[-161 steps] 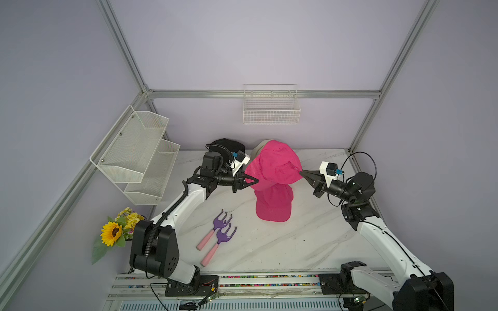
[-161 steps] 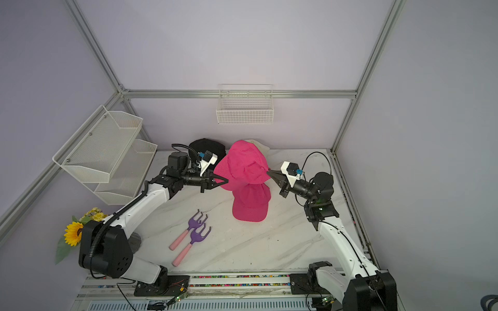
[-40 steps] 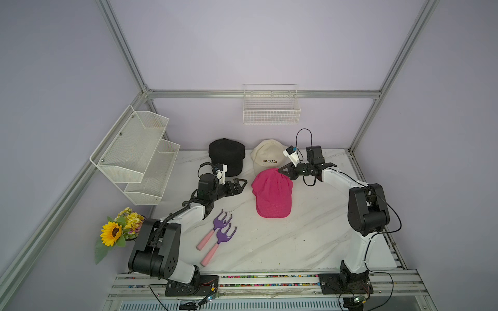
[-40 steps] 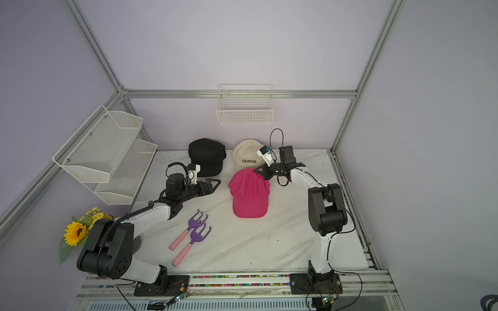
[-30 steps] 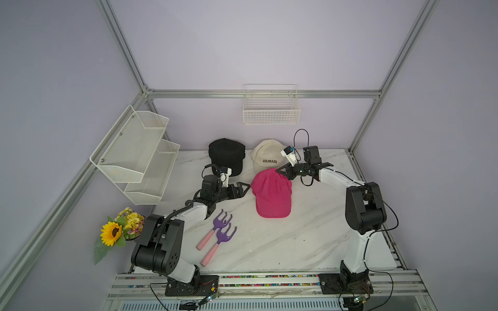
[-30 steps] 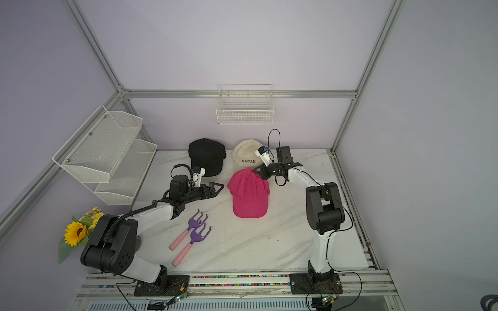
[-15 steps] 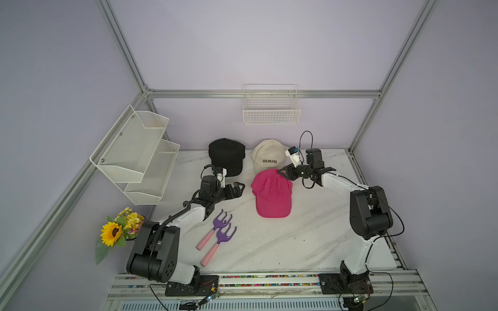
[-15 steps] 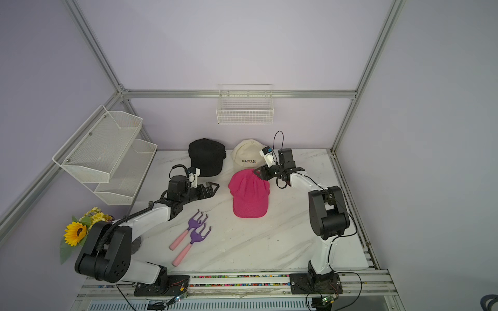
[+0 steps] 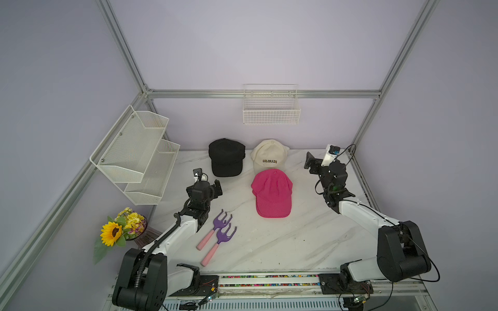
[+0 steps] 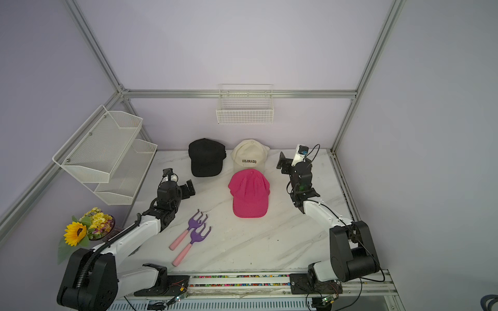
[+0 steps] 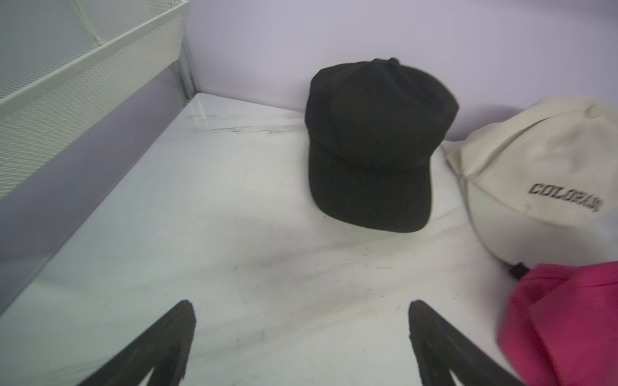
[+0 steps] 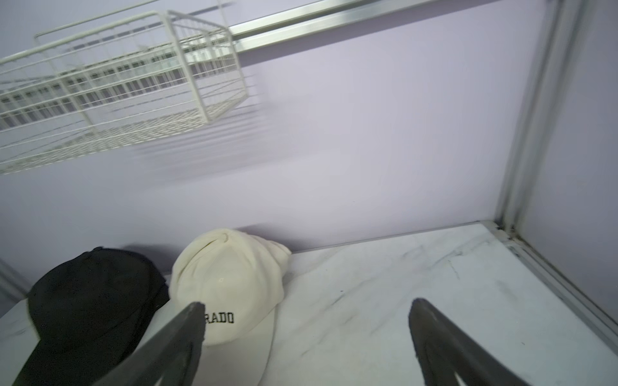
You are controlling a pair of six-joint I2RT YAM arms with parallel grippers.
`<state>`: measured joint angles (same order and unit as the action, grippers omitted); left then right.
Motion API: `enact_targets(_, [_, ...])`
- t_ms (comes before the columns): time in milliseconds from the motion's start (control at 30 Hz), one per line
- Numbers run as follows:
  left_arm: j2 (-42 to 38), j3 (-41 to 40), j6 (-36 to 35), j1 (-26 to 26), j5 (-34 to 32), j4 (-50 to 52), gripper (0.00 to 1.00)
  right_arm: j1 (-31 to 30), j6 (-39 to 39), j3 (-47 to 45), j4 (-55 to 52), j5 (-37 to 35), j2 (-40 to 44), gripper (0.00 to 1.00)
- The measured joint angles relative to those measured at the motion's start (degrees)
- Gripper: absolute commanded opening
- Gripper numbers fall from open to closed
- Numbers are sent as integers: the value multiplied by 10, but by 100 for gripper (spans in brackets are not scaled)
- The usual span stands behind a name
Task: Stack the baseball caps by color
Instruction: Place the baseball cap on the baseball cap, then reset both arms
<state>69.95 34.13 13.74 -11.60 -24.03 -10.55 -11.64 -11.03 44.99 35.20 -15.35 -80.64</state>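
Three groups of baseball caps lie on the white marble table in both top views. The black one (image 9: pixel 226 157) sits at the back, with the cream "COLORADO" one (image 9: pixel 269 156) beside it. The hot pink one (image 9: pixel 272 192) lies just in front of the cream, brim toward me. My left gripper (image 9: pixel 217 187) stands open and empty left of the pink cap, facing the black cap (image 11: pixel 378 143). My right gripper (image 9: pixel 310 161) stands open and empty to the right of the cream cap (image 12: pixel 230 280), clear of all caps.
Two purple hand rakes with pink handles (image 9: pixel 215 234) lie to the right of the left arm. A white mesh shelf (image 9: pixel 134 153) hangs on the left wall, and a wire basket (image 9: pixel 270 107) on the back wall. A sunflower bunch (image 9: pixel 118 231) sits off the table's left edge.
My right gripper has opened, let go of the pink cap's crown and drawn back to the right. The left arm has moved well to the left. The pink cap, held up earlier, now lies flat.
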Motion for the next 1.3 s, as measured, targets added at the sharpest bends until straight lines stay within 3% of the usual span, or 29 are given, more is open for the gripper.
enact_targets(200, [11, -70, -94, 19, -53, -87, 100, 30, -3, -132, 153, -115, 62, 97])
enact_targets(467, [73, -119, -137, 58, -39, -204, 100, 115, 17, -233, 264, -148, 71, 97])
enact_targets(700, [104, -119, -144, 108, 97, -266, 100, 152, 55, -275, 369, -25, 21, 97])
enact_targets(833, [174, -133, -147, 113, 163, -377, 100, 163, 86, -283, 440, 52, -11, 97])
enact_targets(933, [202, -163, -144, 115, 172, -401, 100, 165, 103, -280, 454, 104, -20, 97])
enact_targets(1067, [203, -136, -133, 120, 153, -381, 100, 168, 116, -278, 487, 168, -28, 97])
enact_targets(1167, [202, -122, -129, 120, 146, -387, 100, 168, 118, -278, 552, 206, -86, 97])
enact_targets(1300, [202, -122, -128, 120, 144, -385, 100, 176, 111, -274, 543, 215, -144, 97])
